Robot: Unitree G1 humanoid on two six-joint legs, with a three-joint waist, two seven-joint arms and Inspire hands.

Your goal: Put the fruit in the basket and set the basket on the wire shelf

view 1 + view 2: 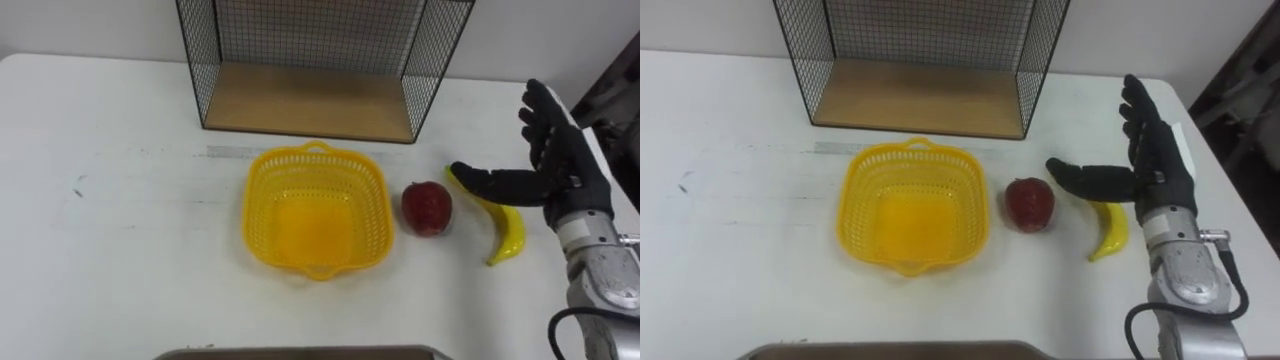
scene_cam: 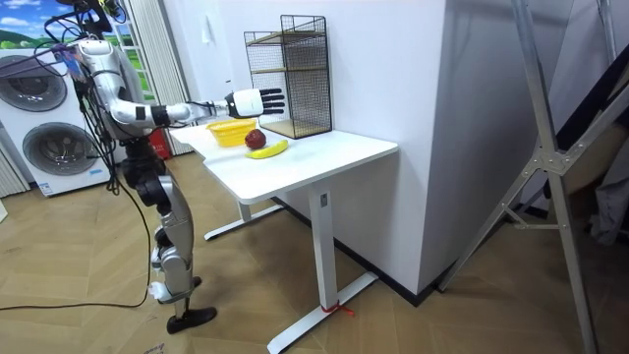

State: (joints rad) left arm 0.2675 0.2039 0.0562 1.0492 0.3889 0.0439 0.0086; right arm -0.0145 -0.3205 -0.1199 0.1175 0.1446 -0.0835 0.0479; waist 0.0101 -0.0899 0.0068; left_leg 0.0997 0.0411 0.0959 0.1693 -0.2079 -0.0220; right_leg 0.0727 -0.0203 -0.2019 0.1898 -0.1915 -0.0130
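A yellow plastic basket (image 1: 315, 208) (image 1: 912, 205) sits empty in the middle of the white table (image 1: 120, 220). To its right lies a red apple (image 1: 427, 208) (image 1: 1029, 204), and right of that a yellow banana (image 1: 507, 230) (image 1: 1108, 229). My right hand (image 1: 545, 160) (image 1: 1150, 155) hovers open above the banana, fingers straight and thumb pointing toward the apple, holding nothing. The black wire shelf (image 1: 310, 100) (image 1: 915, 95) with a wooden floor stands behind the basket. In the room view my right hand (image 2: 257, 100) reaches out over the table, above the fruit (image 2: 263, 144).
The table's right edge runs close beside the banana, with dark objects (image 1: 615, 90) beyond it. A grey rim (image 1: 300, 353) shows at the near table edge. Washing machines (image 2: 44, 128) stand behind me in the room view.
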